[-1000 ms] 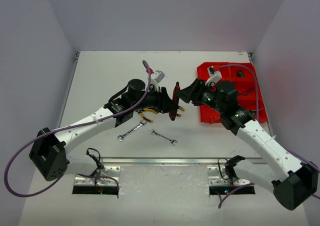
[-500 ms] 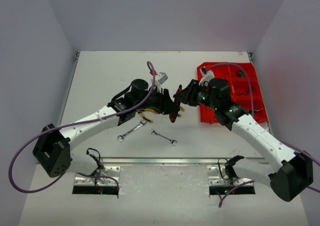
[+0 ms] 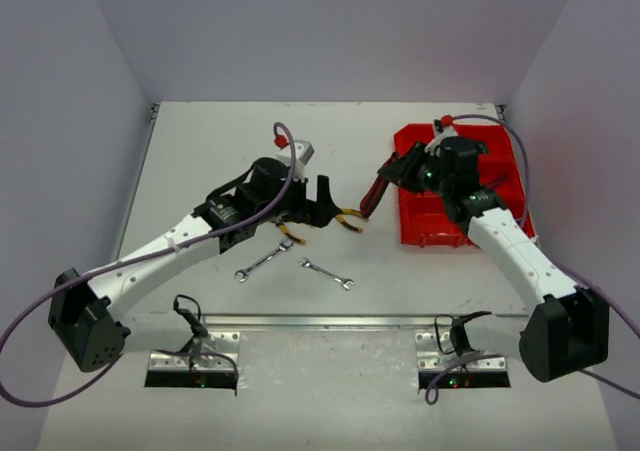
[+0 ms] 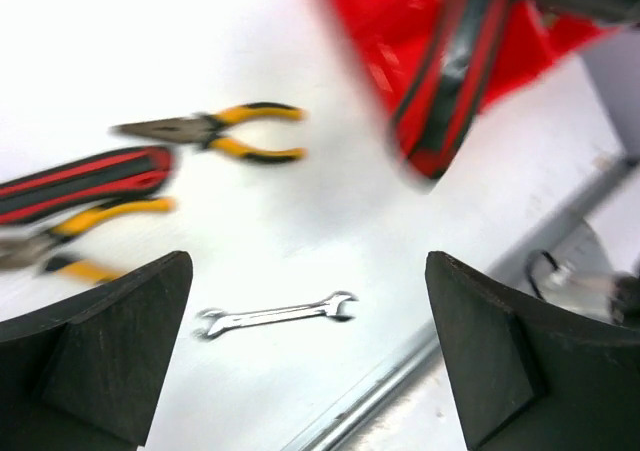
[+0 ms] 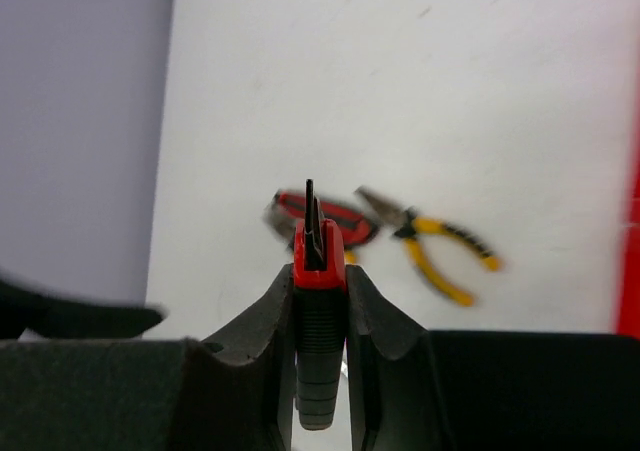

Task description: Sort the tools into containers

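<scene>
My right gripper (image 3: 393,178) is shut on red-black pliers (image 3: 374,197) and holds them off the table at the left edge of the red tray (image 3: 505,176). In the right wrist view the pliers (image 5: 320,291) stand upright between the closed fingers. My left gripper (image 3: 321,209) is open and empty above the table's middle. In its wrist view a silver wrench (image 4: 276,314) lies below the open jaws. Yellow-black pliers (image 4: 218,131), another red-black pair (image 4: 90,181) and a second yellow pair (image 4: 75,233) lie beyond. Two wrenches (image 3: 263,261) (image 3: 327,274) lie near the front.
Yellow-black pliers (image 3: 350,221) lie just right of the left gripper. A metal rail (image 3: 320,321) runs along the table's near edge. Grey walls enclose the table on the left, right and back. A small white and red part (image 3: 297,151) sits on the left arm.
</scene>
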`<state>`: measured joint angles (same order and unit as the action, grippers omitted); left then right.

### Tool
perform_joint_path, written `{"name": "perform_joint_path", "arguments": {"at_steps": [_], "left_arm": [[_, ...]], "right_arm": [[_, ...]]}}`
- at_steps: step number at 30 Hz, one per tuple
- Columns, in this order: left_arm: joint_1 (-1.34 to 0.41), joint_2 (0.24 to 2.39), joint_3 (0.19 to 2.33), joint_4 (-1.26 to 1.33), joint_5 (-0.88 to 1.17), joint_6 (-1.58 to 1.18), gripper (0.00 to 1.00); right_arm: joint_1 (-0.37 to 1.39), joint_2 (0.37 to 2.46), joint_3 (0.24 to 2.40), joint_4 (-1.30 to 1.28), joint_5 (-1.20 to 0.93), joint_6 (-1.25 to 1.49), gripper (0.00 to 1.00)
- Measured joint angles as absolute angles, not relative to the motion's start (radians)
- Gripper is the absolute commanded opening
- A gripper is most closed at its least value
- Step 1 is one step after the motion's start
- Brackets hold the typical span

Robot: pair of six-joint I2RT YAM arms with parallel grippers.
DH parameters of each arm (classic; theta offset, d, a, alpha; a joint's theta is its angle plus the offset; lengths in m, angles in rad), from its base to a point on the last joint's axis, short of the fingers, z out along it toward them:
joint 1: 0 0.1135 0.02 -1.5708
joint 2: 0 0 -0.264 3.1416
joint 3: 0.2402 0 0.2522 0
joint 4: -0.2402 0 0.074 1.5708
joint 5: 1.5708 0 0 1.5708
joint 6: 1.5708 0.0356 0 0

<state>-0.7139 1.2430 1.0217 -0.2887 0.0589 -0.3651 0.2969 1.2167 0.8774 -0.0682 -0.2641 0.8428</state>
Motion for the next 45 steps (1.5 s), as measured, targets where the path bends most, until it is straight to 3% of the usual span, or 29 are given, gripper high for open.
{"name": "perform_joint_path", "arguments": {"at_steps": [6, 15, 22, 25, 26, 28, 34, 45], "left_arm": [[-0.713, 1.059, 1.039, -0.481, -0.255, -0.334, 1.00], [-0.714, 0.934, 0.840, -0.491, -0.226, -0.265, 1.00], [-0.714, 0.923, 0.768, -0.499, -0.190, -0.259, 1.00], [-0.714, 0.914, 0.768, -0.489, -0.191, -0.259, 1.00], [-0.714, 0.914, 0.768, -0.489, -0.192, -0.259, 1.00], [-0.714, 0.914, 0.768, -0.490, -0.204, -0.263, 1.00], [-0.714, 0.914, 0.776, -0.495, -0.246, -0.293, 1.00], [-0.714, 0.982, 0.821, -0.445, -0.329, -0.520, 1.00]], "right_arm": [[0.129, 1.380, 1.050, -0.091, -0.012, 0.832, 0.00], [0.086, 1.812, 1.424, -0.107, 0.351, 0.769, 0.00], [0.024, 2.062, 1.662, -0.119, 0.439, 0.713, 0.01], [0.003, 2.099, 1.680, -0.130, 0.442, 0.706, 0.25], [-0.001, 2.102, 1.679, -0.140, 0.442, 0.706, 0.26], [-0.004, 2.102, 1.667, -0.139, 0.438, 0.708, 0.47], [0.002, 2.052, 1.579, -0.118, 0.386, 0.727, 0.99], [0.005, 1.733, 1.574, -0.288, 0.251, 0.703, 0.99]]}}
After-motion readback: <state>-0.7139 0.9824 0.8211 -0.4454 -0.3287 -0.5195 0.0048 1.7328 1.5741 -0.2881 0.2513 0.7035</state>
